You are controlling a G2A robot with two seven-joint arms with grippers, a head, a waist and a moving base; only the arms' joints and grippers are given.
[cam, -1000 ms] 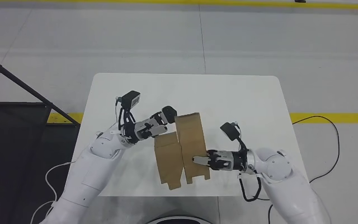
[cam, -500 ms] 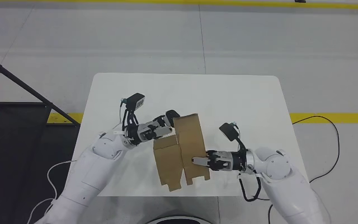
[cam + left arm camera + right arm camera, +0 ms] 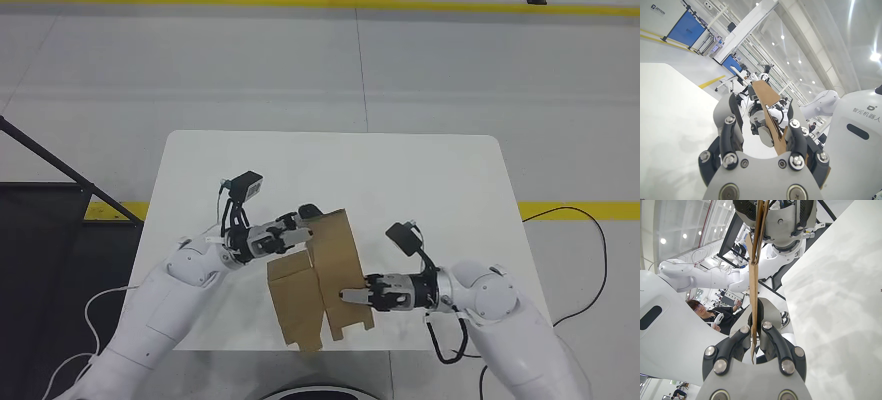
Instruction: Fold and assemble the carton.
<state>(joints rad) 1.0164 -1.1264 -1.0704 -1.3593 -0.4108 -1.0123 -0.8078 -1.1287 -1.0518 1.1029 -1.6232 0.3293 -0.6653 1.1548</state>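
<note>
White table (image 3: 430, 170), yellow floor line (image 3: 580, 210) beyond

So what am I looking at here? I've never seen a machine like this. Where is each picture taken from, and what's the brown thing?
It is a robot with two arms, working at a white table. The wide picture looks down from a camera above its arms. The other two come from small cameras on its wrists, each looking out from that arm's tip. The brown thing is a flattened cardboard carton, which it is meant to fold into a box. The right arm's fingers are pinched shut on one edge of it; the left arm's fingers sit open on either side of another edge.
</note>
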